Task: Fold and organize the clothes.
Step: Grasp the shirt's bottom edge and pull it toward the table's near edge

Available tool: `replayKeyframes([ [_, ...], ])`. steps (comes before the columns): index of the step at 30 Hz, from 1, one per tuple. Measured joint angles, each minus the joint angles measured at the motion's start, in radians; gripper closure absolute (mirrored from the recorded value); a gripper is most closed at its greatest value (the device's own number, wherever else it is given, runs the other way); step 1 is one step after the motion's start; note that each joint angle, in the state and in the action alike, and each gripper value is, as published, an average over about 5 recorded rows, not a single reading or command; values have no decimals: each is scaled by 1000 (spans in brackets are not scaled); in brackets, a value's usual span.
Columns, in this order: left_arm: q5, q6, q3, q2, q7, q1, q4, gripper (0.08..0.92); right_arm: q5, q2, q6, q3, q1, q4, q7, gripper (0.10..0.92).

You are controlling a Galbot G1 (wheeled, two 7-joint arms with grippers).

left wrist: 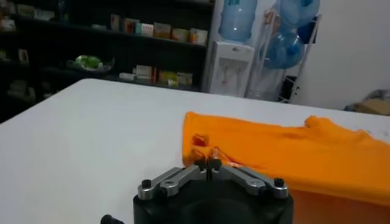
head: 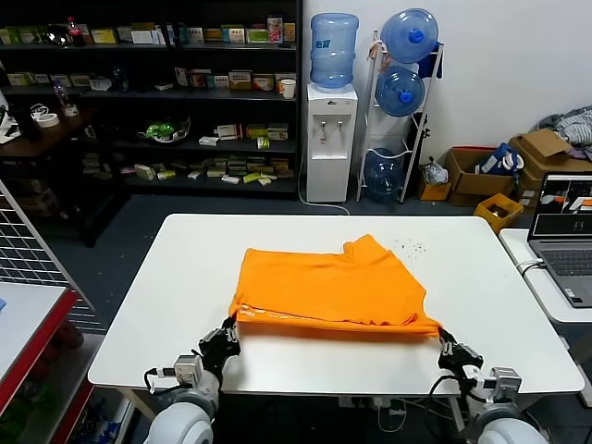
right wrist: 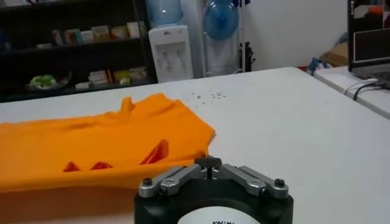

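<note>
- The orange T-shirt lies across the middle of the white counter, already doubled over on itself, with one sleeve sticking out at the far edge and its near edge running parallel to the counter's near side.
- The left tool sits at the shirt's near left corner. In the left wrist view its fingers are pressed together with a bit of the orange hem pinched between the tips, so it appears clamped on the cloth.
- The right tool sits at the near right corner. In the right wrist view its fingertips meet with no gap; the head view shows the corner of the fabric drawn to a point right at them, so I judge it is also pinching the shirt, though that wrist view shows no cloth between the tips.
- Holding both near corners at once keeps the edge taut and straight, which suits carrying that edge over for another fold; one-sided pulling would skew the layers.
- The near edge looks slightly lifted between the two tools, consistent with a grasp just made or a lift about to begin.
- Containers: cardboard boxes stand on the floor beyond the counter, holding assorted items I cannot identify. A rack holds water bottles. None of these touches the shirt.
</note>
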Motion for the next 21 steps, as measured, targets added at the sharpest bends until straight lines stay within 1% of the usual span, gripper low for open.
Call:
replayKeyframes([
  [5, -6, -5, -22, 28, -1, 74, -81, 897, -7, 2, 1, 4, -73, 48, 10, 901],
  [11, 7, -25, -25, 35, 2, 177, -138, 897, -30, 14, 5, 10, -159, 88, 26, 896],
  [13, 17, -32, -24, 35, 4, 209, -149, 883, -39, 17, 8, 15, -185, 97, 32, 870],
  [15, 27, -36, -25, 35, 7, 239, -159, 851, -49, 19, 12, 20, -206, 105, 36, 819],
  [21, 48, -48, -41, 45, 17, 294, -182, 684, -79, 22, 30, 41, -241, 127, 42, 645],
])
